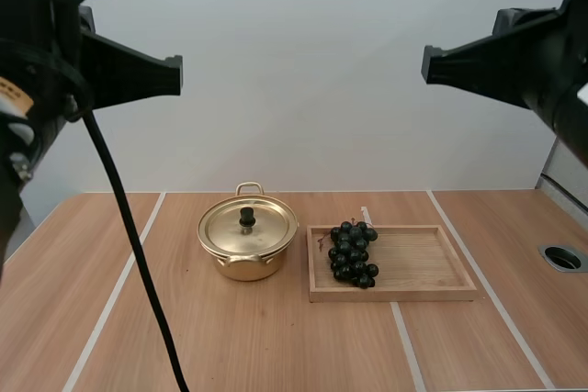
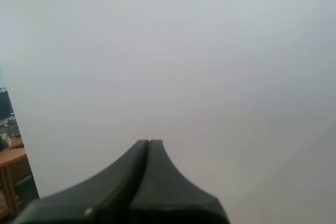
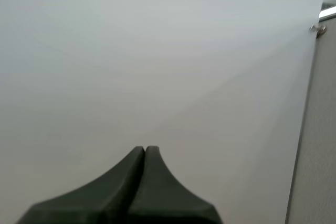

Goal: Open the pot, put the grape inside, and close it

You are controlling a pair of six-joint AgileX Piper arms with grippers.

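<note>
A gold pot [image 1: 247, 250] stands on the table left of centre, its lid [image 1: 248, 226] on, with a black knob on top. To its right lies a bunch of dark grapes [image 1: 352, 252] at the left end of a wooden tray [image 1: 432, 268]. My left gripper [image 1: 175, 73] hangs high above the table at the left, shut, pointing right. High at the right my right gripper [image 1: 427, 64] is also shut, pointing left. In the left wrist view my left gripper [image 2: 148, 142] forms one dark wedge against a white wall; my right gripper [image 3: 145, 149] looks the same in the right wrist view.
The wooden table [image 1: 276, 346] carries pale stripes running front to back. A round metal-rimmed hole [image 1: 562, 258] sits near the table's right edge. A white wall stands behind the table.
</note>
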